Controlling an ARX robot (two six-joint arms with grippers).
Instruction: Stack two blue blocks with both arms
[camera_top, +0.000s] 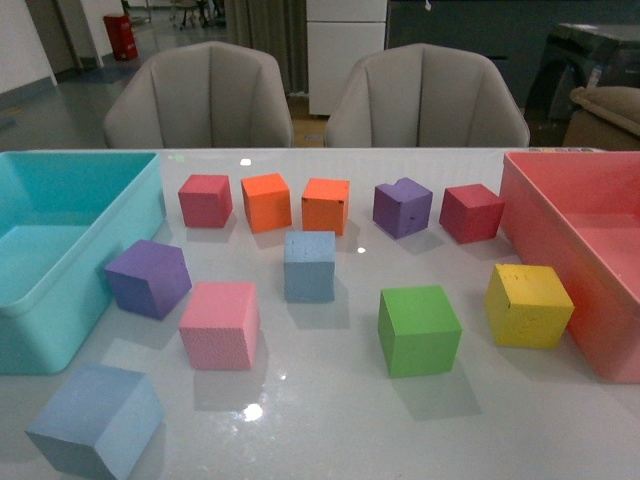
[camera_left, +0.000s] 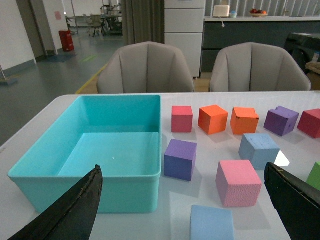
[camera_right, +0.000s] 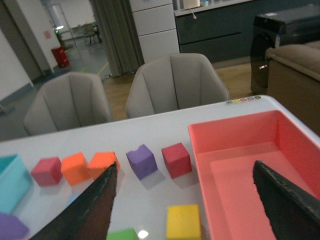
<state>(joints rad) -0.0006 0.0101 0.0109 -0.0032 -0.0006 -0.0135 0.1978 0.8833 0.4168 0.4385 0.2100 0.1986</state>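
Left gripper (camera_left: 182, 167) jaws wide apart; right gripper (camera_right: 184, 164) likewise.

11 cubes total: 2 blue blocks (camera_top: 309, 265) (camera_top: 95, 420), 2 purple cubes (camera_top: 148, 278) (camera_top: 402, 207), 2 orange cubes (camera_top: 266, 202) (camera_top: 326, 205), 2 red cubes (camera_top: 205, 200) (camera_top: 470, 212), 1 pink cube (camera_top: 219, 324), 1 green cube (camera_top: 418, 329), 1 yellow cube (camera_top: 527, 305). 2 bins (camera_top: 50, 335) (camera_top: 545, 235). 2 chairs (camera_top: 205, 95) (camera_top: 425, 95).

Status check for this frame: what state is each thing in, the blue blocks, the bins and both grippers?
Near blue block: lying flat, alone, nothing on it.
Centre blue block: lying flat, alone, not stacked.
Turquoise bin: empty.
Pink bin: empty as far as seen.
Left gripper: open, holding nothing.
Right gripper: open, holding nothing.
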